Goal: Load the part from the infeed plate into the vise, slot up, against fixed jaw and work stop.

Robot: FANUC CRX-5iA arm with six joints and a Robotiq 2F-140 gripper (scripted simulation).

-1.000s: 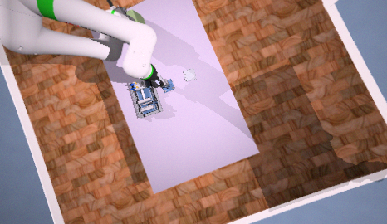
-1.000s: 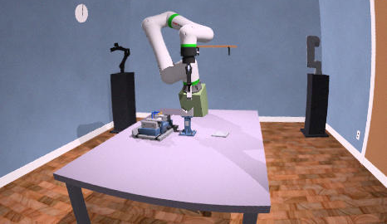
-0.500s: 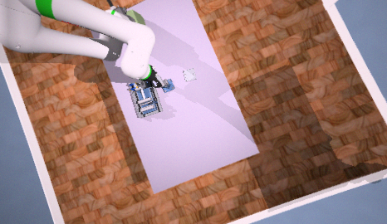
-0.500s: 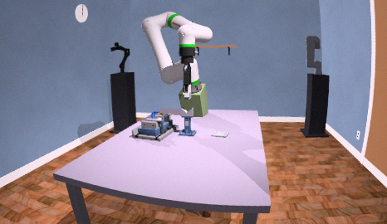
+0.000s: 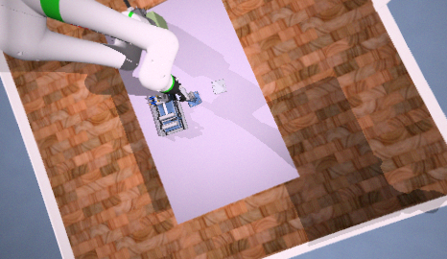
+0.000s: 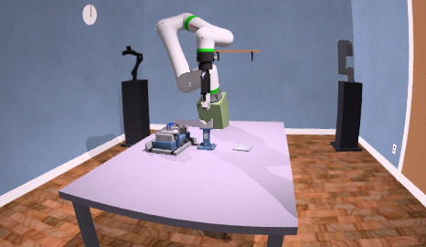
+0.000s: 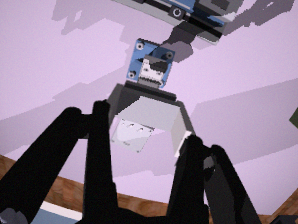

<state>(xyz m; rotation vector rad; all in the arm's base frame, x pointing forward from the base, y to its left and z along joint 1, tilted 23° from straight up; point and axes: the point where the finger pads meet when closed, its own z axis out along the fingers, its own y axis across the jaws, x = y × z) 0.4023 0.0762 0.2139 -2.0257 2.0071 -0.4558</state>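
My gripper (image 5: 187,98) (image 6: 206,101) (image 7: 147,103) is shut on the block (image 6: 208,104) (image 7: 152,111), a light grey part with a darker side, held between the fingertips in the air. The V-block (image 5: 194,100) (image 6: 207,137) (image 7: 151,70) stands on a blue post and base; in the exterior view the block hangs above it with a gap. Which way the milled slot faces cannot be told. The infeed plate (image 5: 219,86) (image 6: 242,148) (image 7: 132,136) bears no block. The vise (image 5: 170,111) (image 6: 168,143) stands beside the V-block, its jaws apart; its edge shows at the top of the wrist view.
The pale table (image 5: 216,156) (image 6: 192,186) carries these things. A green block-shaped pedestal (image 6: 220,112) is at the arm's base. Blue and yellow fittings (image 6: 172,126) stand at the rear end of the vise.
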